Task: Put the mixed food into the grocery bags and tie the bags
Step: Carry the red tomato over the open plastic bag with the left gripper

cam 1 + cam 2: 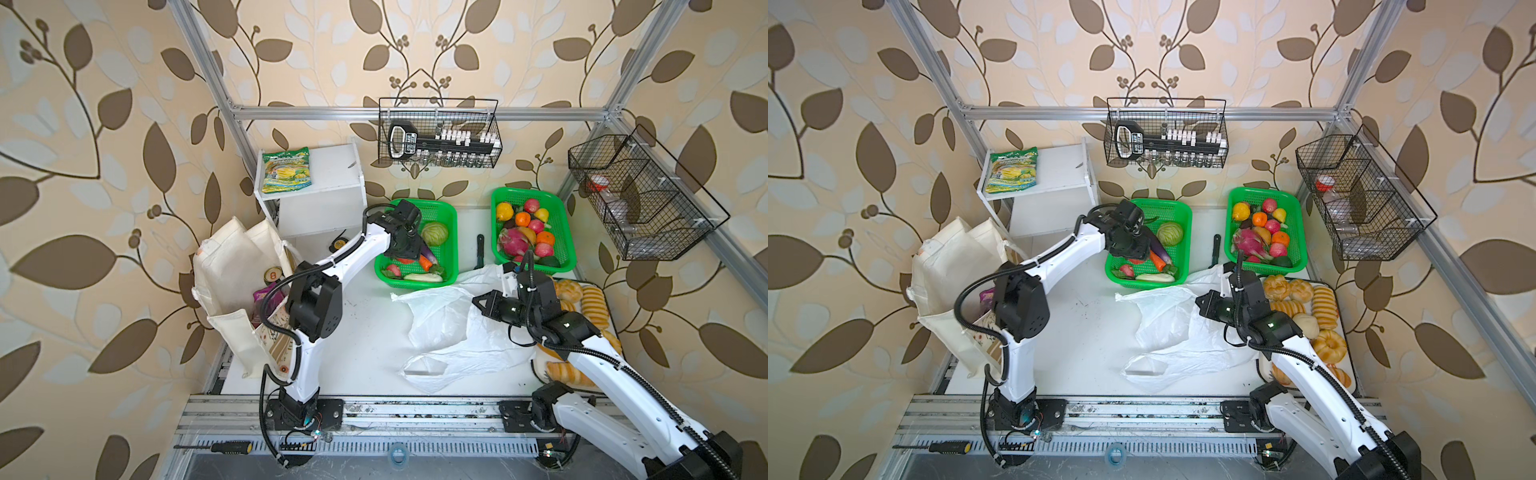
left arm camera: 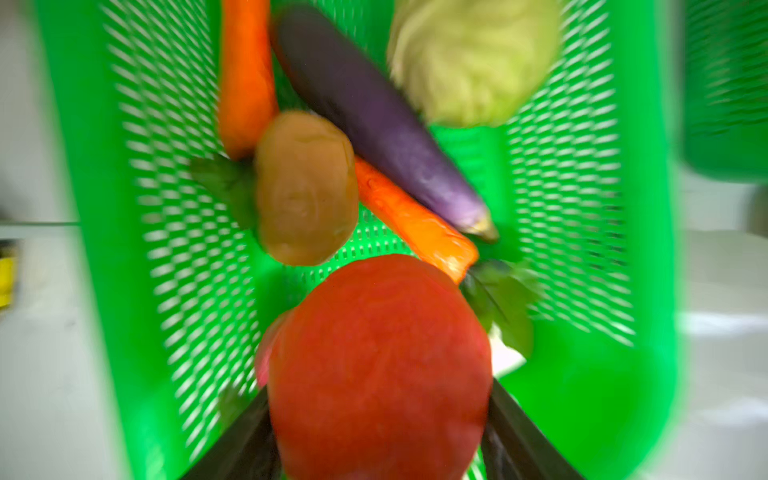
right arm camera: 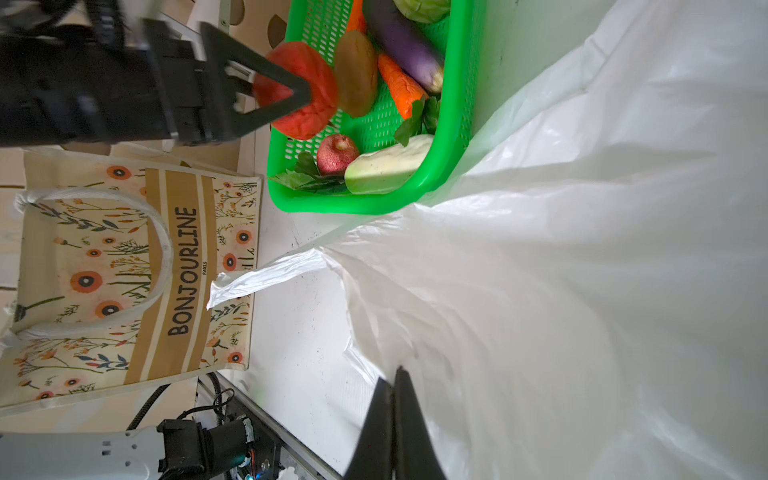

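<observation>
A: Straight to the left gripper (image 2: 380, 390), raised over the green basket (image 3: 357, 205). Closed on the red tomato (image 2: 374, 332), with both fingers (image 2: 241, 444) pressed against its sides.

B: Confirmed from the right wrist view too, with a dark finger laid right across that tomato. Already lifted, not resting on the mesh.

A: Just past the tomato, finding the brown potato (image 2: 305, 187), tucked beside two carrots (image 2: 415, 224) and a purple eggplant (image 2: 374, 116). Further along, at the basket's far end, the pale green cabbage (image 2: 469, 58).

B: And the right gripper (image 3: 396, 376)?

A: Squeezed fully together, with the tips meeting at the edge of the white plastic bag (image 1: 440, 320). Impossible to tell about any film caught between them.

B: Seeing that bag crumpled and spread on the table (image 1: 357, 332), just in front of the basket, between the two arms.

A: Over on the left, picking out the canvas tote (image 1: 232, 266), standing open near the left arm's elbow. Spotting the purple pouch (image 1: 272, 309) and the top of a drink can (image 1: 273, 275) inside.

B: Reading BONJOURLINE down the tote's front, with flowers all round it.
</observation>
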### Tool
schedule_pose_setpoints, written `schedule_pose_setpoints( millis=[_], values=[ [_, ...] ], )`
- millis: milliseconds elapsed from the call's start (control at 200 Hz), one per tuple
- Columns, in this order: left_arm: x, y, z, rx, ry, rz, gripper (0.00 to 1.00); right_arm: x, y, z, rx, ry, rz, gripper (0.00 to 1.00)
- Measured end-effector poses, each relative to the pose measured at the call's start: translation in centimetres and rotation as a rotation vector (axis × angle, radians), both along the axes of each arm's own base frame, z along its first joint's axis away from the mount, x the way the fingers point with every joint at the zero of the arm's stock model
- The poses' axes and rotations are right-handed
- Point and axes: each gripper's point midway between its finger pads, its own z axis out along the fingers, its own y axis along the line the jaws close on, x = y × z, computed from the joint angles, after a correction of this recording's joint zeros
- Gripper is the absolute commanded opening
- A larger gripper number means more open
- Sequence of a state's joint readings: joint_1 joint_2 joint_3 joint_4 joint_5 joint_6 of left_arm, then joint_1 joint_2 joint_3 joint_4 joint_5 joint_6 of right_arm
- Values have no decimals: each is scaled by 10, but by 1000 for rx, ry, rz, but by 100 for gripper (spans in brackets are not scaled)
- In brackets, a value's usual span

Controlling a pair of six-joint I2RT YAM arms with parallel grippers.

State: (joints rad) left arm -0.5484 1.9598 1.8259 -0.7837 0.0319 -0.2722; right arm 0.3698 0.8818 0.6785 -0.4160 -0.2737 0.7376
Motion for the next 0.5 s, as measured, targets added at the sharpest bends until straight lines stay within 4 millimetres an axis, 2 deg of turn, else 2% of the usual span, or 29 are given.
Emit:
schedule_pose_setpoints(
  millis=[80, 155, 255, 360, 425, 500],
  values=[
    [-22, 3, 46, -89, -72, -29, 65, 1, 1, 0, 7, 0, 1, 0],
    [-48, 3, 80, -172, -129, -73, 64, 3, 3, 0, 14, 3, 4, 0],
    [-91, -9, 101, -264, -160, -165, 63, 4, 4, 2, 38, 7, 6, 0],
    [-143, -31, 94, -324, -123, -293, 63, 7, 6, 6, 80, 8, 11, 0],
    [-172, -42, 79, -338, -63, -365, 62, 8, 6, 10, 108, 7, 14, 0],
    [-192, -49, 57, -326, -1, -406, 61, 9, 7, 14, 133, 5, 18, 0]
  ],
)
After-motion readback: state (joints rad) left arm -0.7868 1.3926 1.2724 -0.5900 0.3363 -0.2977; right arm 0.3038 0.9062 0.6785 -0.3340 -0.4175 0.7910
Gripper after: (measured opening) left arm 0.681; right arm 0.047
